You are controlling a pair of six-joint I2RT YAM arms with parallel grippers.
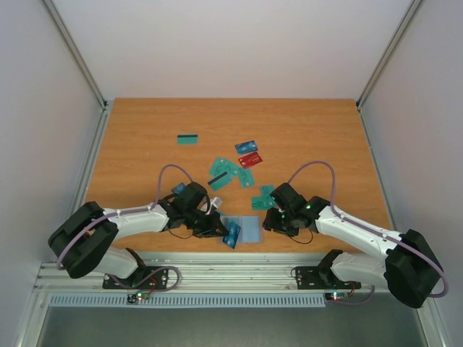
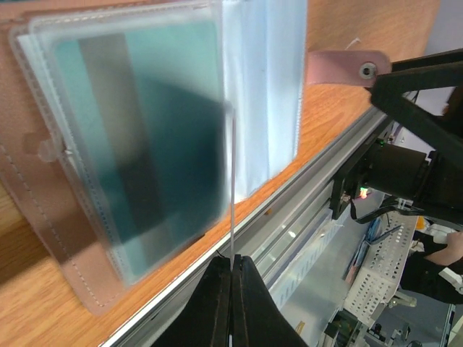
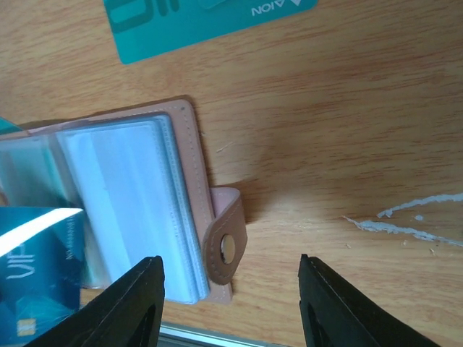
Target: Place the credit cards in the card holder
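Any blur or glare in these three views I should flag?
Left wrist: the sleeves of the card holder are soft, too close to the lens; right wrist: the table grain is sharp, a white glare streak crosses the blue card; top external: evenly lit, no glare.

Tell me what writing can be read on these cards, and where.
"AION": teal card, top of the right wrist view.
"VIP": blue card over the card holder; its smaller print is blurred.
Other cards in the top view: too small to read.

Wooden table (image 1: 311,130); whitish smear (image 3: 405,217), perhaps.
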